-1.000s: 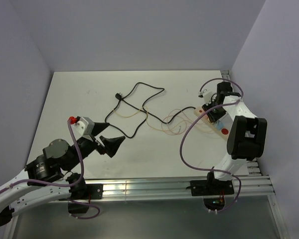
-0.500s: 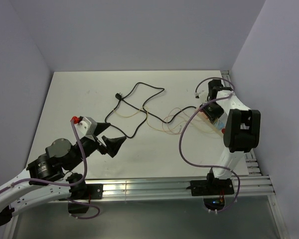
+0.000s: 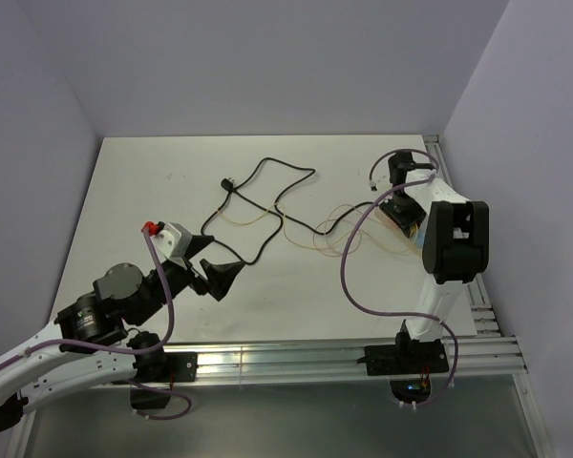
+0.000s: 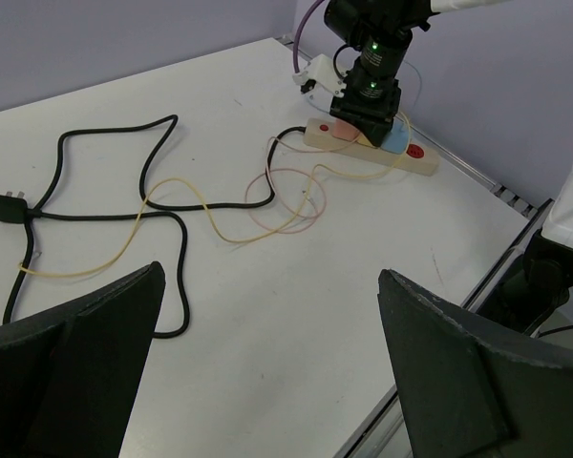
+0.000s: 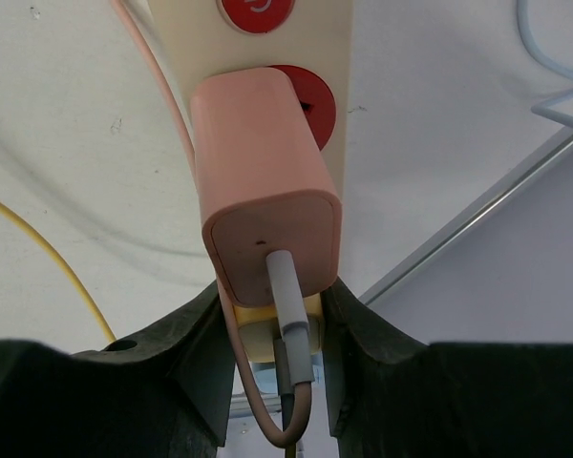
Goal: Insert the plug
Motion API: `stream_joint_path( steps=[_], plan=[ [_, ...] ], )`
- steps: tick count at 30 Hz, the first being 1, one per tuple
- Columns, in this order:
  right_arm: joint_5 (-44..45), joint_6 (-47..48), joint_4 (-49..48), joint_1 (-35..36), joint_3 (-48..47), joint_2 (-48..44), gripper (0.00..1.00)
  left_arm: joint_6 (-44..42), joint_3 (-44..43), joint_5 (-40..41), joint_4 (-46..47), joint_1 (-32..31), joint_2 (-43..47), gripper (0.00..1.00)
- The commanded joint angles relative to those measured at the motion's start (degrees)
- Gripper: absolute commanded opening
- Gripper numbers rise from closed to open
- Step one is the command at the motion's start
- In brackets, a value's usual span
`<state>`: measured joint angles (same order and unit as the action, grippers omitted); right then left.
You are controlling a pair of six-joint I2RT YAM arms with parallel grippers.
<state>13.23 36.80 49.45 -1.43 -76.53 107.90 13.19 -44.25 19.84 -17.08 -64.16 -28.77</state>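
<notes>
The pink plug sits in the power strip, which lies at the far right part of the table, close to the metal rail at the table's edge. The plug stands on a red socket, and in the right wrist view I see no gap between its body and the strip. Just beyond this socket there is a round red switch. A white cable comes out of the near end of the plug and bends back under it as a pink wire.

The right gripper is clenched on the yellow plug next to the pink plug. Its two dark fingers lie against the yellow plug's left and right sides.

The left gripper is released and holds nothing. Its jaws are spread wide. It hangs above the near left part of the table, well apart from the power strip, and it is turned toward the middle of the table.

A black plug lies loose on the table, at the end of a black cable that lies in large loops across the middle. Thin yellow and pink wires cross these loops and run toward the power strip.
</notes>
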Motion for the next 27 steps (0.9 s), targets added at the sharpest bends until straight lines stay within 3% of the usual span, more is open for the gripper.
stream_joint_path(
  steps=[1,5,6,8,11,14,15,16,17,22,25,27],
  plan=[
    [3.7,-1.1,-8.7,-5.0,1.2,5.3,0.00,-0.4,-0.1,0.7,1.5,0.0,0.6,0.99],
    [2.0,-3.0,-10.2,-5.2,2.2,3.5,0.03,-0.4,-0.1,1.1,1.2,0.0,0.2,0.99],
    [2.1,-3.8,-10.5,-5.0,2.4,2.9,0.08,-0.4,-0.1,1.0,1.2,0.0,0.2,0.99],
    [2.8,-4.1,-11.1,-5.0,3.4,1.1,0.33,-0.4,0.0,0.8,1.2,0.0,0.2,1.00],
    [2.7,-5.0,-12.0,-5.1,3.8,-5.5,0.50,-0.4,-0.1,0.6,1.3,0.0,0.0,0.99],
    [1.3,-6.2,-11.9,-5.1,3.4,-11.4,0.54,-0.4,-0.1,0.6,1.4,0.0,0.0,1.00],
    [1.5,-6.5,-12.2,-5.1,3.5,-13.0,0.60,-0.4,0.0,0.5,1.6,0.0,0.0,1.00],
    [2.0,-6.7,-12.3,-5.2,3.7,-14.5,0.72,-0.4,0.0,0.5,1.5,0.0,-0.1,0.99],
    [2.3,-7.2,-12.3,-5.2,3.7,-16.8,0.98,-0.5,0.0,0.6,1.5,0.0,-0.1,1.00],
    [-1.5,-9.2,-12.6,-3.4,6.0,-25.4,1.00,-0.7,0.1,1.1,1.3,0.0,-0.6,0.99],
    [0.3,-11.1,-12.4,0.6,8.2,-31.7,1.00,-0.9,0.2,2.0,1.6,0.0,-0.4,1.00],
    [4.1,-12.9,-12.6,7.3,10.2,-34.1,1.00,-0.5,0.4,2.4,1.7,0.0,-0.8,0.99]
  ],
)
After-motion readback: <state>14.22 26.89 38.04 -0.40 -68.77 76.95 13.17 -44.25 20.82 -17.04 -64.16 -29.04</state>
